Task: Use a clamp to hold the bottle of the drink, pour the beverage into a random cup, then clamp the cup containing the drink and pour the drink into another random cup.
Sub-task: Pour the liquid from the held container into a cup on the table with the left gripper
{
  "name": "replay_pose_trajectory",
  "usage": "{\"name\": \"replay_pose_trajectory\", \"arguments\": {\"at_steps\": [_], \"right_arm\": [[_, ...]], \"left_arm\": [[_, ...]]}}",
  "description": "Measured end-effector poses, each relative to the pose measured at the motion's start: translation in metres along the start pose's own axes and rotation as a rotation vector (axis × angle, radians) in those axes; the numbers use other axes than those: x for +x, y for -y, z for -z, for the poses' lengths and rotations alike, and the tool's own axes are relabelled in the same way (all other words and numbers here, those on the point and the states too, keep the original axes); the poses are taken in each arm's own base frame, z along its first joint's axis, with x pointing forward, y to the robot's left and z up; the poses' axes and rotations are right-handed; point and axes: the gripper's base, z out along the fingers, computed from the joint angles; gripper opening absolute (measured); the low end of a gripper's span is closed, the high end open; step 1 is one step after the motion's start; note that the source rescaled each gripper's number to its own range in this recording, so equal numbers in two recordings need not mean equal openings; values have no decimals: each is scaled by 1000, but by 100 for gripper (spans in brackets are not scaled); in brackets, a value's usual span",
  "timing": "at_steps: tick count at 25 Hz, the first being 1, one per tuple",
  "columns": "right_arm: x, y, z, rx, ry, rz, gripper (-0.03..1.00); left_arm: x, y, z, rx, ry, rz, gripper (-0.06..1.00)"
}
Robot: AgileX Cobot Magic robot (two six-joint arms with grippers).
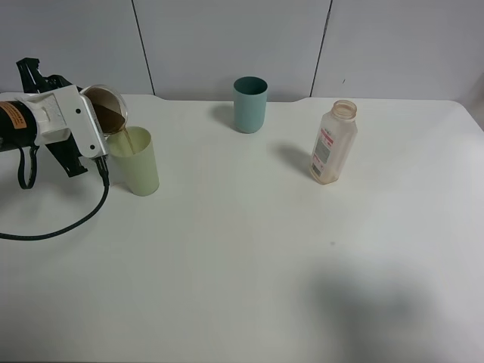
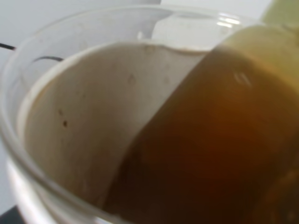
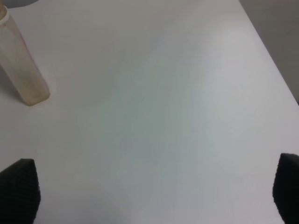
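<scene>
readable text: none | bottle label [image 1: 325, 149]: red print too small | left arm sticker [image 1: 10, 115]: orange, blurred

The high camera looks down from the front over the whole white counter [image 1: 249, 265] toward the back wall [image 1: 227, 38]. The left wrist camera sits right at the mouth of the tilted clear-rimmed cup [image 2: 70, 116], which fills its view. The right wrist camera looks down on the counter from close, sharing the bottle [image 3: 21, 65] with the high view.
</scene>
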Motion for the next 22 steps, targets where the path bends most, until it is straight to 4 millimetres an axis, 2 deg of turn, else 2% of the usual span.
{"name": "replay_pose_trajectory", "arguments": {"at_steps": [22], "right_arm": [[0,0,0,0,0,0,100]], "left_arm": [[-1,-1,0,-10,6,-45,3]]}}
